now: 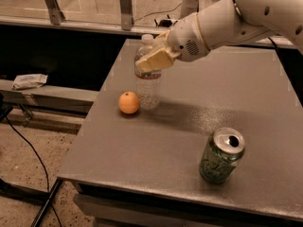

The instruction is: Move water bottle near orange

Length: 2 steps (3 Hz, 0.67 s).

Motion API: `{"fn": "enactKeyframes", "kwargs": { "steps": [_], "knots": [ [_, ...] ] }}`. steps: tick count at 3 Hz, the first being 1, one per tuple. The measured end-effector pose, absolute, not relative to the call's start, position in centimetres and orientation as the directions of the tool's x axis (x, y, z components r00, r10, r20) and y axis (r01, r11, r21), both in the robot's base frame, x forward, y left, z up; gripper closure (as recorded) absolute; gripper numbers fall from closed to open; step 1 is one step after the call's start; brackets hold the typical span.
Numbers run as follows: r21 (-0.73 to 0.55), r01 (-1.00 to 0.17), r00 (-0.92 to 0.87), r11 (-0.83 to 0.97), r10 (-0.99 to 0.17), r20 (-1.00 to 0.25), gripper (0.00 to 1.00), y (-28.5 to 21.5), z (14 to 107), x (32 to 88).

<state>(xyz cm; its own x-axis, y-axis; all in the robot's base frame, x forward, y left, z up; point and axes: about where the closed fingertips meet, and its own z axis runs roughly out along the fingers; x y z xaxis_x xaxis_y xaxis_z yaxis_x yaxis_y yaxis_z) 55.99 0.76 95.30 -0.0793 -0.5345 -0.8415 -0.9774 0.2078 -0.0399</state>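
The water bottle stands upright on the grey table, clear and ribbed, with a white cap and a reddish label band. The orange sits just to its left, nearly touching its base. My gripper reaches in from the upper right and is opening around the bottle's upper part, at the label; its cream fingers cover the front of the bottle.
A green soda can stands upright near the table's front right. The table's left edge runs close to the orange. A crumpled wrapper lies on a low ledge to the left. A glass barrier runs along the back.
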Motion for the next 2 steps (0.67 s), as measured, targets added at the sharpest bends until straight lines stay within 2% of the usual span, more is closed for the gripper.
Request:
{"fn": "enactKeyframes", "kwargs": {
  "steps": [1, 2],
  "knots": [
    [-0.04, -0.978, -0.078, 0.205, -0.535, -0.841, 0.53, 0.93, 95.3, 55.93],
    [-0.04, -0.979, -0.075, 0.199, -0.536, -0.841, 0.21, 1.22, 95.3, 55.82]
  ]
}}
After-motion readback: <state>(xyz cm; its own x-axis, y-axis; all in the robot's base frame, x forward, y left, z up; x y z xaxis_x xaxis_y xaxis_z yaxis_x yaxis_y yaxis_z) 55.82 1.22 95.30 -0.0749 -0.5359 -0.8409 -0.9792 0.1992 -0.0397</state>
